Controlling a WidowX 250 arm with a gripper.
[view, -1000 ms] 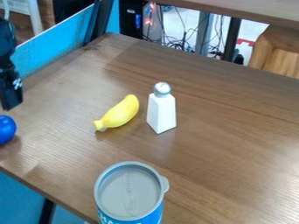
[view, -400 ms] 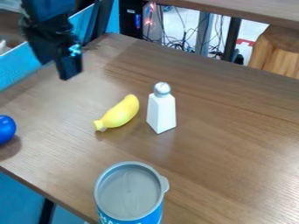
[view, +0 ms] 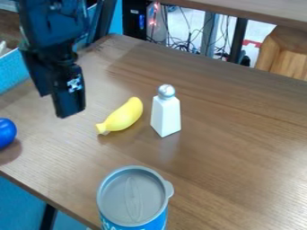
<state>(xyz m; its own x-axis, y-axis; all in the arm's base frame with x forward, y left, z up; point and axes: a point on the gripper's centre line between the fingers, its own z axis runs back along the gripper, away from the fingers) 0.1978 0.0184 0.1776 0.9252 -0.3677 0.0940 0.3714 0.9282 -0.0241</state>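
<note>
Higher than before, the gripper (view: 57, 106) hangs near the banana (view: 123, 116) — seemingly released, open

End effector (view: 58, 105) now closer to banana (view: 123, 116).

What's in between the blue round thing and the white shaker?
The yellow banana lies between the blue round thing and the white shaker, as the camera view shows.

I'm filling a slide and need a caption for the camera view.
Black robot hand above a brown table, with yellow banana, white tapered shaker, blue ball and lidded blue cup.
</note>
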